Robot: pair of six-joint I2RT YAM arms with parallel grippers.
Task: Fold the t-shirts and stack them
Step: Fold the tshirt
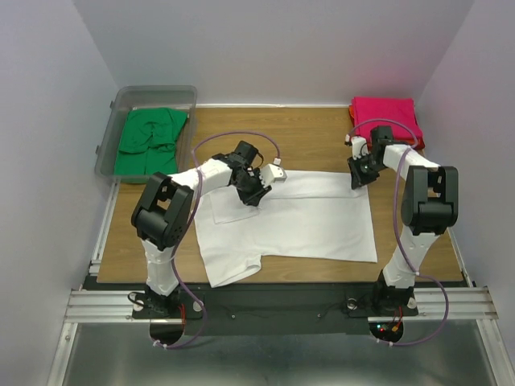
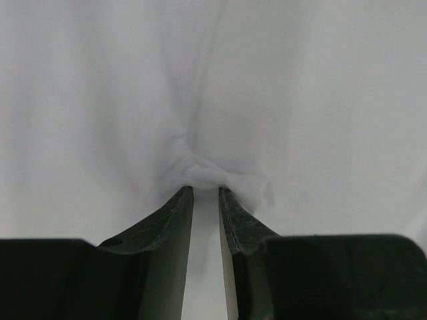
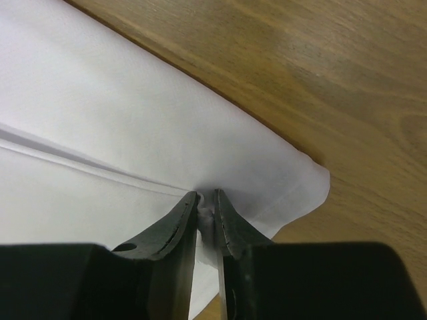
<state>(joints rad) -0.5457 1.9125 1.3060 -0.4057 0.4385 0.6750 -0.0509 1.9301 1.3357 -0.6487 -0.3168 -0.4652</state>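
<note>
Fabric of one white shirt (image 1: pixel 306 217) is lying spread on the table (image 1: pixel 322 133). Left gripper (image 2: pixel 205 190) is pinching a puckered fold of it, cloth on every side. Right gripper (image 3: pixel 205 195) is nipping its hem beside a corner, bare table lying open beyond. One pink shirt (image 1: pixel 385 112) is sitting behind the right gripper; one green shirt (image 1: pixel 149 141) is lying in one bin (image 1: pixel 153 92), far left of the left gripper.

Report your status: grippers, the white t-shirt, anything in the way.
Left gripper pinching a pucker of white t-shirt. Right gripper pinching near its corner. Shirt spread on table. Nothing on it; pink t-shirt far right, apart.
</note>
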